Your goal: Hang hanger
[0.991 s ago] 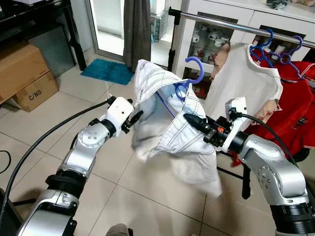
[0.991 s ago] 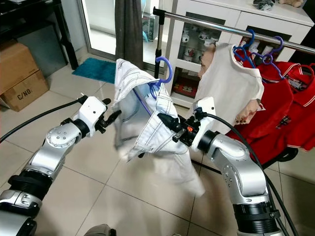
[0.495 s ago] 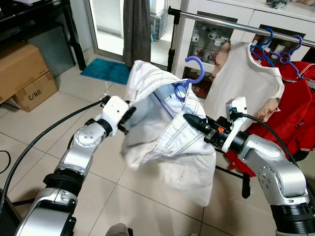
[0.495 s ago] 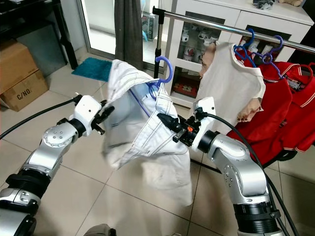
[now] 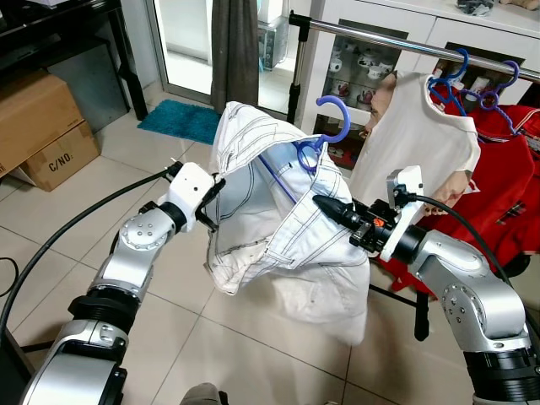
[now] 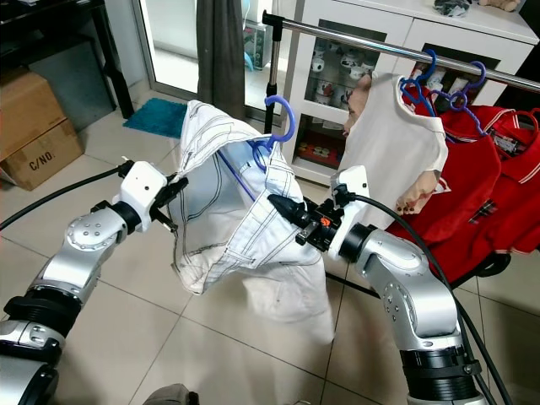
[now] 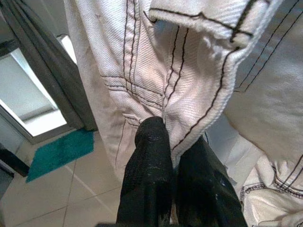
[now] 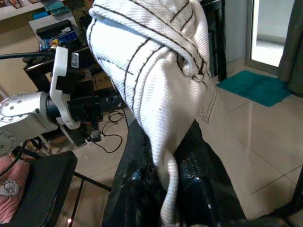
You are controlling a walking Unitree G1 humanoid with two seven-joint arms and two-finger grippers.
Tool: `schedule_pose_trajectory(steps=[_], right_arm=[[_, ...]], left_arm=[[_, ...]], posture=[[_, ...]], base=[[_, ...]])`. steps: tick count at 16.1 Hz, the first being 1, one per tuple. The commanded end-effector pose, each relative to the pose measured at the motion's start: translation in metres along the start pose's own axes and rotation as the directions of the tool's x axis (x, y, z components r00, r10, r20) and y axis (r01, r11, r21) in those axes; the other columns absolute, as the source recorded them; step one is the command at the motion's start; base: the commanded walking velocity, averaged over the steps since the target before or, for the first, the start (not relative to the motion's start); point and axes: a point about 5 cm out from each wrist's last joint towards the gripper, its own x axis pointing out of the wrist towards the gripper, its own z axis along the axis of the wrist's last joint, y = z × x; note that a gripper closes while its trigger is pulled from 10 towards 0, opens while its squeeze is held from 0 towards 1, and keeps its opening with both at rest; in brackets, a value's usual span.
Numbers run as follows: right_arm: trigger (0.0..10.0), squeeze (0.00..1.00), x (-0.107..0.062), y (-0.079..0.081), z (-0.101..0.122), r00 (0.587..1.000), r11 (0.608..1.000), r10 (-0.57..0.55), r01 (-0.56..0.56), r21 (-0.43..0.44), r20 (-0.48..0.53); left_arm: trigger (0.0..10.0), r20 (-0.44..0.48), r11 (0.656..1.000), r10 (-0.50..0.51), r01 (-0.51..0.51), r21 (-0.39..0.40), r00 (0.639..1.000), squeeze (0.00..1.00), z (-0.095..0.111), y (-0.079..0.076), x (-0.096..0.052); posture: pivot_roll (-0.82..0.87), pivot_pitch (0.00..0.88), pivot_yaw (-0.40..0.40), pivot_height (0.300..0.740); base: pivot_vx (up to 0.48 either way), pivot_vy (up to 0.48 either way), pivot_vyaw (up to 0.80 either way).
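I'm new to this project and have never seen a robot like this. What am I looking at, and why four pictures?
It is a humanoid robot with two silver arms ending in black two-fingered grippers. Two pictures come from its head, looking down; two come from wrist cameras looking along each gripper's fingers. The left gripper and the right gripper both pinch a white garment with dark stitching, draped on a blue plastic hanger. Behind stands a metal clothes rail with a cream shirt and red shirts hanging. The floor is tiled.

Garment (image 5: 278, 228) on hanger (image 5: 325, 135) at centre, left pincer (image 5: 211, 194) at its 9 o'clock edge, right pincer (image 5: 325, 205) at 3. Rail (image 5: 405, 42) behind at 1 o'clock carries hung clothes (image 5: 422, 135). Boxes (image 5: 42, 126) on floor at 10 o'clock.
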Motion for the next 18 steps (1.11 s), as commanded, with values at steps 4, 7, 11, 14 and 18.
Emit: schedule_pose_trajectory(steps=[4,7,11,14,18], right_arm=[[0.0,0.0,-0.002,0.002,0.017,0.998,0.998,0.02,-0.017,-0.06,0.056],[0.0,0.0,-0.009,-0.001,0.007,0.999,0.993,0.014,-0.02,-0.121,-0.047],[0.0,0.0,-0.024,0.0,-0.001,0.976,0.975,0.088,-0.126,-0.181,-0.201],[0.0,0.0,-0.036,0.009,-0.005,0.922,0.939,0.211,-0.284,-0.195,-0.326],[0.0,0.0,-0.044,0.012,-0.001,0.896,0.919,0.292,-0.36,-0.161,-0.336]], left_arm=[[0.0,0.031,1.0,0.011,-0.011,0.007,0.999,0.0,0.008,0.02,-0.007],[0.0,0.069,0.978,-0.21,0.209,0.017,0.975,0.0,0.022,0.031,-0.025],[0.0,0.108,0.971,-0.237,0.238,0.002,0.965,0.0,0.057,0.078,-0.054],[0.0,0.031,0.964,-0.256,0.254,0.076,0.966,0.0,0.075,0.109,-0.072],[0.0,-0.123,0.97,-0.118,0.142,0.2,0.985,0.0,0.07,0.135,-0.082]], posture=[[0.04,0.0,-0.064,0.74],[0.04,0.0,-0.061,0.74],[0.04,0.0,-0.066,0.74],[0.05,0.0,-0.07,0.74],[0.06,0.0,-0.07,0.74]], base=[[0.0,0.0,0.0],[0.0,0.0,0.0],[0.0,0.0,0.0],[0.0,0.0,0.0],[0.0,0.0,0.0]])
